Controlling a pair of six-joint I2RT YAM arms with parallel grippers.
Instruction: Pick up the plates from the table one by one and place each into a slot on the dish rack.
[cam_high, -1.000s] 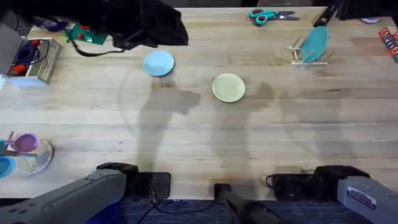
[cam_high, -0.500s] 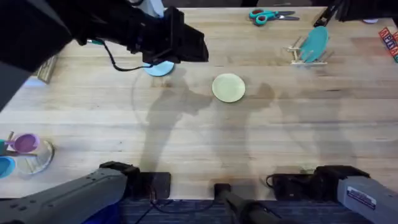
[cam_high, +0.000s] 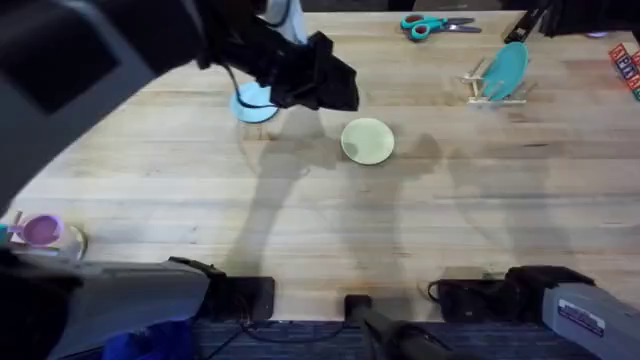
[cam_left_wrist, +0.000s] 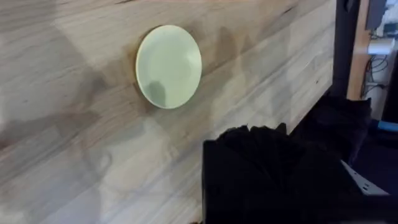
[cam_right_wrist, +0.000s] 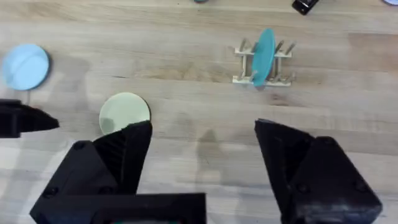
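Large light wood plank table (cam_high: 330, 220). On it: small round light blue plate (cam_high: 250, 105), far left of centre; pale yellow-cream round plate (cam_high: 367, 141), mid-table; small natural-wood pegged dish rack (cam_high: 495, 90), far right; teal-handled scissors (cam_high: 436, 23), far edge.

I see the table (cam_high: 330, 220) in pale wood with plank grain running across it. One plate is light blue (cam_right_wrist: 25, 66), the other pale yellow-cream (cam_high: 367, 141). The dish rack (cam_right_wrist: 263, 68) is light natural wood and holds a darker teal plate (cam_right_wrist: 265, 55). Near the far edge lie scissors (cam_high: 436, 24) with teal handles. My arms look grey and black.
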